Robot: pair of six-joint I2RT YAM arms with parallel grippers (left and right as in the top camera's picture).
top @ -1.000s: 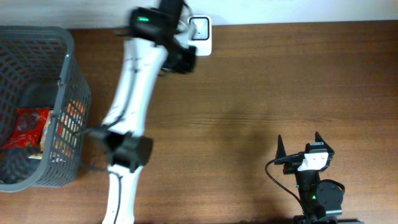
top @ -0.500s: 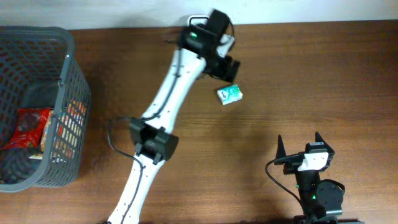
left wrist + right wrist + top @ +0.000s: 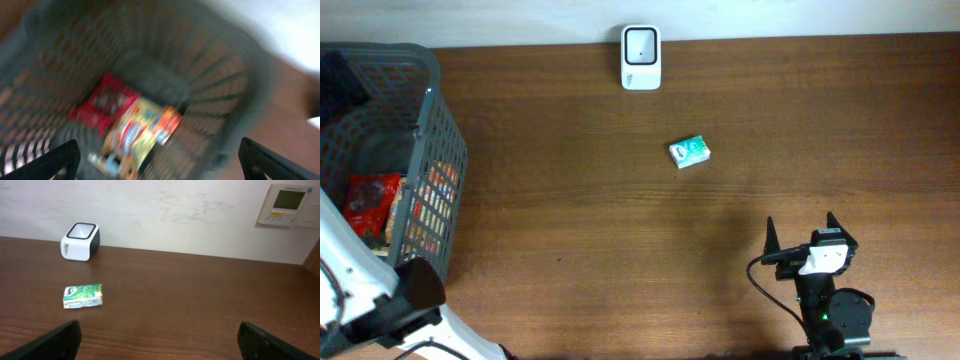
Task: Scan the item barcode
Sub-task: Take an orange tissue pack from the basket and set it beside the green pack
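One scanner (image 3: 641,57), one green box (image 3: 690,152), one basket (image 3: 436,185).

Basket (image 3: 432,150): cut off at overhead's left edge.
Wrappers inside (image 3: 130,125): motion-blurred — labels unreadable.
Left arm (image 3: 408,292): runs off the bottom corner.
Green packet (image 3: 690,152): print too small.

Small green-and-white packet (image 3: 690,152) lies flat near the white scanner (image 3: 641,58).

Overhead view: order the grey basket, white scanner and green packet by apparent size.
1. grey basket, by far the largest, though partly cut off by the frame edge
2. white scanner
3. green packet, somewhat smaller than the scanner
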